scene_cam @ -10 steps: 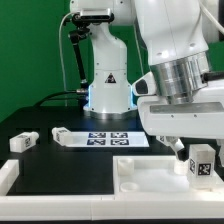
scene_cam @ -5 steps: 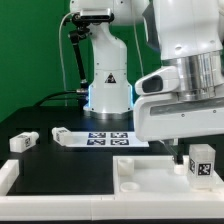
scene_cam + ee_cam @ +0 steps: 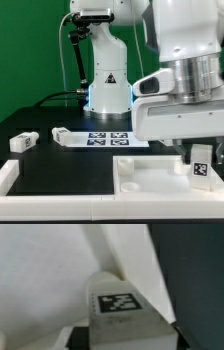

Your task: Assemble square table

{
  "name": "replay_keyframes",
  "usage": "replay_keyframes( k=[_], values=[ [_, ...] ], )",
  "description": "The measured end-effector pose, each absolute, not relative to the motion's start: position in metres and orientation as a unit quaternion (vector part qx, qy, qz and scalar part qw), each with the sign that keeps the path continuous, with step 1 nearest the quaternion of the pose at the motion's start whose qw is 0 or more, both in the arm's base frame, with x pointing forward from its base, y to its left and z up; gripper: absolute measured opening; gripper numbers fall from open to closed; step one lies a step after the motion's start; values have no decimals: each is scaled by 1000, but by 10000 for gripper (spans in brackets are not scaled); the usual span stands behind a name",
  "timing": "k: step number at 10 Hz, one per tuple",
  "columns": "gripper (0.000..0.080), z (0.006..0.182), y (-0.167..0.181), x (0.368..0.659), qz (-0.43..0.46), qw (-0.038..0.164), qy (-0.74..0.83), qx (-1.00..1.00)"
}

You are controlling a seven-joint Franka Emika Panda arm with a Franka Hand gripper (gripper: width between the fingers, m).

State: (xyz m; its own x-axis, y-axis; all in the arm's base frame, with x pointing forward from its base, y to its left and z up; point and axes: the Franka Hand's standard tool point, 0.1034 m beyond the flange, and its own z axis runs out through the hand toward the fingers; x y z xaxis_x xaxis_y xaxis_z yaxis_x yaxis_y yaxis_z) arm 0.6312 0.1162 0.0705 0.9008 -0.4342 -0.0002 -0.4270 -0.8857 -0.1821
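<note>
White arm (image 3: 185, 70) low over table top (image 3: 150, 182), fingers (image 3: 189, 152) flanking leg (image 3: 203, 166)

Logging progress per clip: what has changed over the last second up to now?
The gripper partly closed at the upright leg standing on the square top, its fingers now beside it; whether it is clamped cannot be told. That leg turned and tilted a little; the square top, the marker board and the loose leg stayed put.

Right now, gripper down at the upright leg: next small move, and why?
Probably close fully on the leg and check the grip before lifting. The gripper sits low at the leg, which stands upright on the square table top at the exterior view's right; a firm clamp isn't visible yet.
</note>
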Motion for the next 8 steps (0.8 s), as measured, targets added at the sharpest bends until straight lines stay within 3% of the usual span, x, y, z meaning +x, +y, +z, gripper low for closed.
replay_keyframes(
  k=[2, 5, 6, 8],
  values=[
    [297, 71, 112, 633, -14, 90, 305, -948],
    [295, 69, 112, 630, 35, 116, 595, -795],
    [295, 69, 108, 630, 53, 135, 634, -760],
    [295, 68, 115, 628, 55, 132, 645, -750]
  ],
)
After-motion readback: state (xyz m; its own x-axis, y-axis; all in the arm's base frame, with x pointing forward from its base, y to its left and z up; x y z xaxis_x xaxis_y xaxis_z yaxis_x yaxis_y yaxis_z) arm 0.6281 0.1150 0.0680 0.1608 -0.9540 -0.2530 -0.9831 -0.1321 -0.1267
